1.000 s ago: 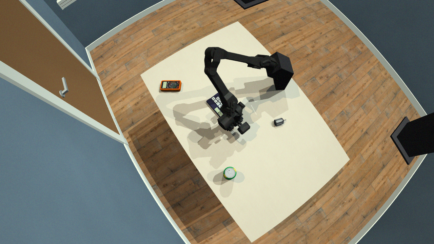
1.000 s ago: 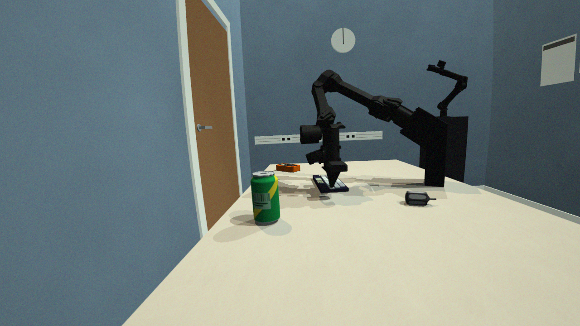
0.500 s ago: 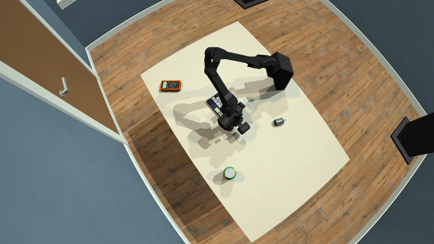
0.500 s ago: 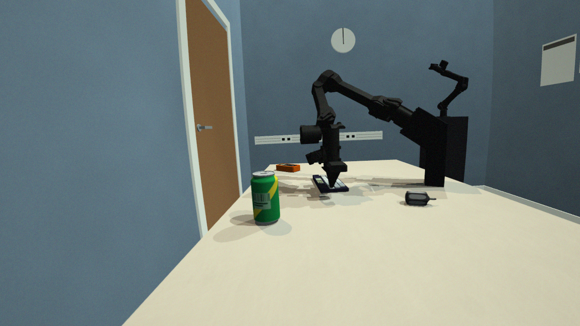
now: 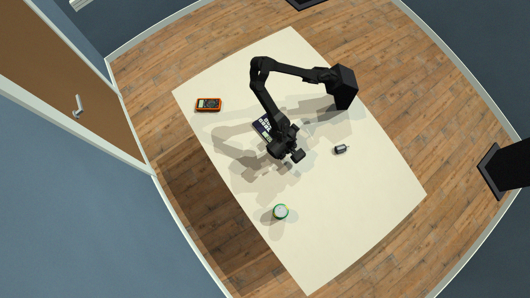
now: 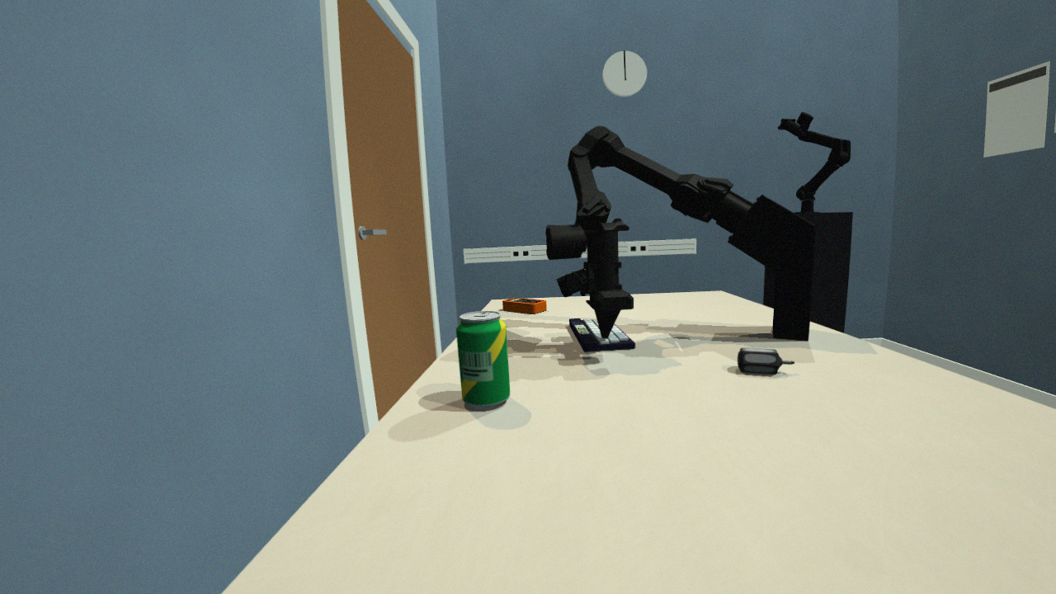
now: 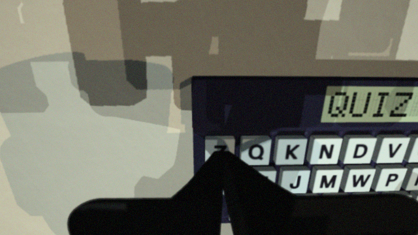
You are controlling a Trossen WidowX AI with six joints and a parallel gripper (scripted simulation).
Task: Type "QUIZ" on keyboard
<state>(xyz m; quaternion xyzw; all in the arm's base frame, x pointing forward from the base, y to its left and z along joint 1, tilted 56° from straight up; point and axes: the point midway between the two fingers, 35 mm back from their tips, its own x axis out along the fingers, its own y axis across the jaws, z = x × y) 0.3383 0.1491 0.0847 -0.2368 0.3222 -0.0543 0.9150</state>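
A small dark blue keyboard (image 7: pixel 306 150) lies on the cream table; it also shows in the top view (image 5: pixel 263 129) and in the side view (image 6: pixel 601 333). Its green display (image 7: pixel 369 104) reads "QUIZ". The white keys show Q (image 7: pixel 256 151), K, N, D, V in the top row and J, M, W, P below. My gripper (image 7: pixel 221 158) is shut and empty, its joined fingertips pointing down over the Z key (image 7: pixel 219 147) at the top row's left end. In the side view the gripper (image 6: pixel 606 328) stands upright over the keyboard. I cannot tell whether the tip touches the key.
An orange multimeter (image 5: pixel 208 104) lies at the table's far left. A green soda can (image 6: pixel 482 360) stands near the front left edge. A small dark motor (image 5: pixel 341 149) lies right of the keyboard. The arm's base (image 6: pixel 789 273) stands at the back right.
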